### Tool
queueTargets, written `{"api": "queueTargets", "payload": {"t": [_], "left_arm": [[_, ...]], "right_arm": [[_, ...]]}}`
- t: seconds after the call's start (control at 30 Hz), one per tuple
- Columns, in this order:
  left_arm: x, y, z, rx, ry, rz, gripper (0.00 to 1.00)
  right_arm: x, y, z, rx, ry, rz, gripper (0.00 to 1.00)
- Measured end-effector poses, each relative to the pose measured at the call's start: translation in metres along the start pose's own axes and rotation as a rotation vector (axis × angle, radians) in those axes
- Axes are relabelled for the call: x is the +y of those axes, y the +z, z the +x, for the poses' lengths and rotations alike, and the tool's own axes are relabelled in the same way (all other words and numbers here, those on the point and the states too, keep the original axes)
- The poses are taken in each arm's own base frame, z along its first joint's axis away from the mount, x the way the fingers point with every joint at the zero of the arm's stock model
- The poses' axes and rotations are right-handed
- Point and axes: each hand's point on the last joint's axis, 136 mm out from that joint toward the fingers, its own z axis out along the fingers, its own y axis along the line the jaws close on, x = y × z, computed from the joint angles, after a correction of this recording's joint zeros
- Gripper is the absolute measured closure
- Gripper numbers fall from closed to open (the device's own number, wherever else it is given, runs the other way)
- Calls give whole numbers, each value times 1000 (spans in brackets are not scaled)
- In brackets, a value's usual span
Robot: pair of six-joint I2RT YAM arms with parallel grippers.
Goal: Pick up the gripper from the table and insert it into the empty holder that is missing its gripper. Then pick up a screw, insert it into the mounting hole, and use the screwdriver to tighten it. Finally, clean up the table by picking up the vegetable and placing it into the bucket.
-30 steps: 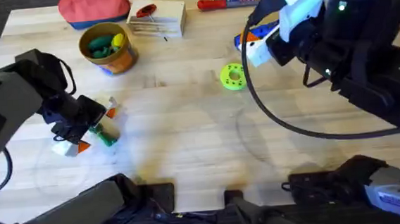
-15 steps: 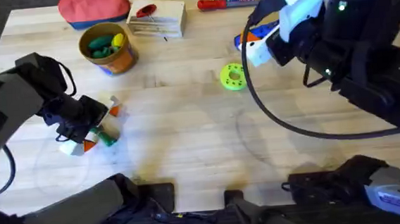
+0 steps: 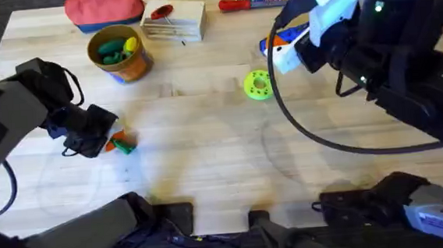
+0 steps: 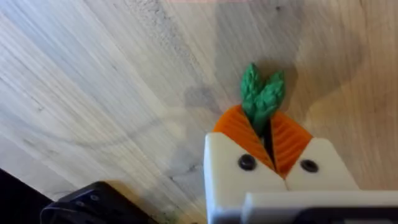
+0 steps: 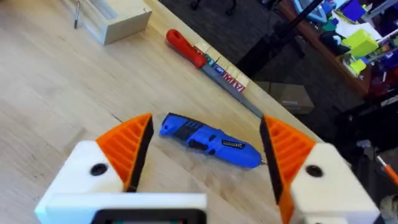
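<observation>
The vegetable (image 4: pixel 262 94), a small green toy asparagus, lies on the table (image 3: pixel 207 141) at the left. My left gripper (image 4: pixel 271 134) is shut on it, and the green top sticks out between the orange pads (image 4: pixel 239 130). From overhead the left gripper (image 3: pixel 105 140) covers most of the vegetable (image 3: pixel 121 145). Both white finger blocks carry orange tips and a dark screw head (image 4: pixel 247 162). My right gripper (image 5: pixel 207 127) hangs open above the blue screwdriver (image 5: pixel 211 142) at the far right. The bucket (image 3: pixel 120 53) stands at the far left with green and yellow toys inside.
A red pouch (image 3: pixel 104 9) and a wooden box (image 3: pixel 174 22) sit along the far edge, with a red-handled screwdriver (image 3: pixel 248 2) beside them. A green-yellow ring (image 3: pixel 257 85) lies near the middle. The right arm (image 3: pixel 389 57) bulks over the right side.
My left fingers, wide open before, have now closed together on the vegetable. The vegetable has shifted slightly toward the far side. The right arm has not moved.
</observation>
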Motion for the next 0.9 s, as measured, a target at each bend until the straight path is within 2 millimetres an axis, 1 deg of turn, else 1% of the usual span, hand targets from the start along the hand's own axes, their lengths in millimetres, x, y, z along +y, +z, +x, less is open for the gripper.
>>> {"api": "queueTargets", "payload": {"t": [0.17,0.23,0.3,0.43,0.53,0.63,0.73,0.9], "left_arm": [[6,-4,7,37,0,-28,980],[3,-11,4,35,0,-26,980],[-5,-26,-6,15,0,-11,980],[-27,-64,-36,-65,-1,52,981],[-47,-94,-58,-137,0,129,981],[-75,-119,-81,-222,7,252,981],[-100,-136,-100,-293,9,379,981],[-136,-160,-121,-397,-2,540,981]], "right_arm": [[0,0,0,1,0,0,10],[0,0,0,0,0,0,10],[0,0,0,0,0,0,10],[0,0,0,0,0,0,10],[0,0,0,1,0,0,10],[0,0,0,1,0,0,10],[0,0,0,1,0,0,10],[0,0,1,3,-1,-1,9]]}}
